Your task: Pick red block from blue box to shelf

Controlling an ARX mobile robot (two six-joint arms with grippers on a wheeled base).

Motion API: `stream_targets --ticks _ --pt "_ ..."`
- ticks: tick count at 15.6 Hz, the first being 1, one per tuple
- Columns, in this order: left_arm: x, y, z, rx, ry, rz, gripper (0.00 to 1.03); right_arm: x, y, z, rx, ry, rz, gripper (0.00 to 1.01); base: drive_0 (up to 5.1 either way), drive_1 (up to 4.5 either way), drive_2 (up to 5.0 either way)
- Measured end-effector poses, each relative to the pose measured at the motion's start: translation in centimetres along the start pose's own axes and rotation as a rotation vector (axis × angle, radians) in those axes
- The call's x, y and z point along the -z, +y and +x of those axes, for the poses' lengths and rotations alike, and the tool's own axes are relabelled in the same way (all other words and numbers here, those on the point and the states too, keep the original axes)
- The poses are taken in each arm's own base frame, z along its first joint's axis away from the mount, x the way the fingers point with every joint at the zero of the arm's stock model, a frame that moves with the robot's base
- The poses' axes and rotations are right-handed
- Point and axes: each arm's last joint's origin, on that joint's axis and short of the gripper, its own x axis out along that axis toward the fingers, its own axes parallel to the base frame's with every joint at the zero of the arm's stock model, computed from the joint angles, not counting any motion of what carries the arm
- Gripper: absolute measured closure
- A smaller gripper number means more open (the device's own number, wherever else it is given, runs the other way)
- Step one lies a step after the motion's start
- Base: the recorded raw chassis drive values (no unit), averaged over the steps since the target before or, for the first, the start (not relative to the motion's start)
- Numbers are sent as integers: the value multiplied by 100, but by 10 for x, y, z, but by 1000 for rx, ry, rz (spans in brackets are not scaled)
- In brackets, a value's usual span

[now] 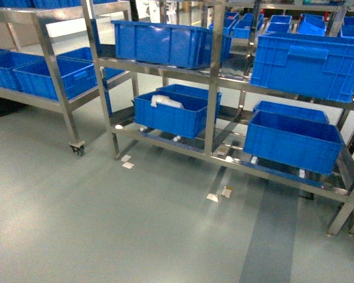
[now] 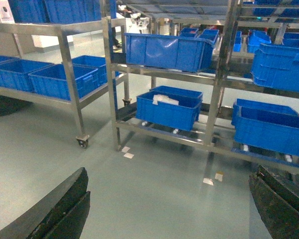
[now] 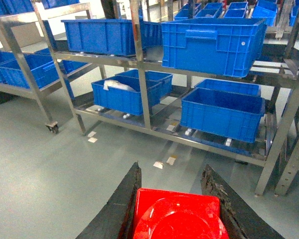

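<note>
Right gripper (image 3: 177,199) closed on the red block (image 3: 177,216), dark fingers (image 3: 120,209) pressed to its two opposite side faces, round stud facing the wrist camera. Left gripper (image 2: 164,209) spread wide, empty, only grey floor (image 2: 154,199) between its fingers. Glossy hard plastic, so probably light and stiff, unlikely to deform or break, yet slick enough to slide or twist in a loose pinch; flat side walls the sensible place to grip, as gripped now, with the studded top left clear. Ahead, well apart from both grippers, the shelf (image 1: 215,71), stainless uprights and rails loaded with dark blue crates (image 1: 295,141), one low crate holding something white (image 1: 166,101). A second wheeled rack (image 1: 59,88) to the left. Blue boxes in every view. Small pale tags (image 1: 219,194) on the floor, too small to read; no legible brand, label or writing anywhere.
</note>
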Motion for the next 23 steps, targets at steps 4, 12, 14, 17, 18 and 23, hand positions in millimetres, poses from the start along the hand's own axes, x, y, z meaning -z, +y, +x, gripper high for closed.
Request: stream_targets --ticks 4,12,14,17,18,23 --pt "0 0 0 -3 -3 0 5 0 0 0 0 -1 0 72 0 0 0" --pt "0 0 0 -3 -4 0 5 0 0 0 0 -1 0 72 0 0 0" --pt "0 0 0 -3 -3 0 5 0 0 0 0 0 0 72 0 0 0" --pt "0 0 0 -3 -2 0 5 0 0 0 1 1 0 72 0 0 0" --pt "0 0 0 -3 -3 0 5 0 0 0 -2 1 0 72 0 0 0" --pt "0 0 0 -3 -5 0 5 0 0 0 -2 0 0 72 0 0 0"
